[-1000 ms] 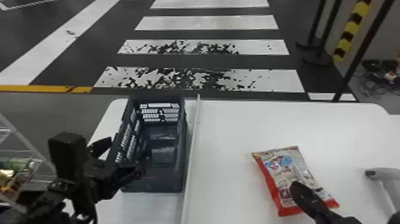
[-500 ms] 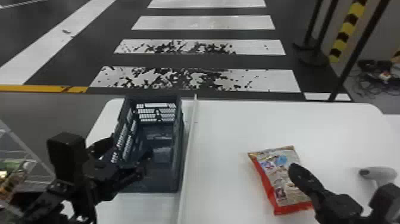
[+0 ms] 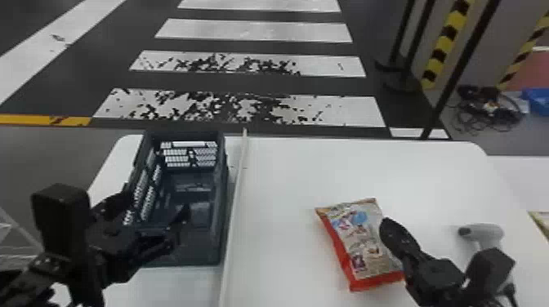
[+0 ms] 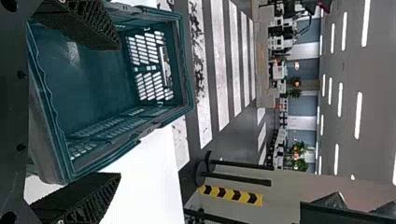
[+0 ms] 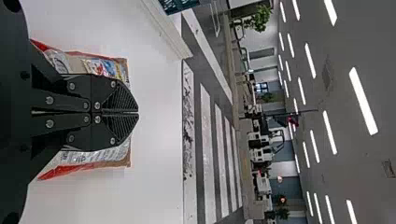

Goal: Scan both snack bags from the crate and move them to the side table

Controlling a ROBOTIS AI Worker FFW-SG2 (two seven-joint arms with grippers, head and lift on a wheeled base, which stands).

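In the head view, a white desk [image 3: 310, 175] carries a dark crate [image 3: 222, 228] on its left part. A thin pale strip [image 3: 237, 204] runs along the desk just beside the crate, between it and the snack bag [image 3: 361, 241]. The bag, red along its edges with a printed front, lies flat on the desk to the right of the strip. The left end effector [image 3: 157, 204] is at the near left part of the crate, its fingers spread. The right end effector [image 3: 386, 225] is at the bag's right side; whether it touches the bag, I can't tell. A grey scanner [image 3: 486, 232] is on the desk farther right, and a bit of a yellowish packet [image 3: 541, 220] is cut off by the right edge.

The left wrist view has the left end effector's fingers wide apart with nothing between their tips, the open crate beyond them.

In the right wrist view, the right end effector's fingers are pressed together with nothing pinched. The bag lies behind them, showing on both sides, and a corner of the crate shows past the strip.
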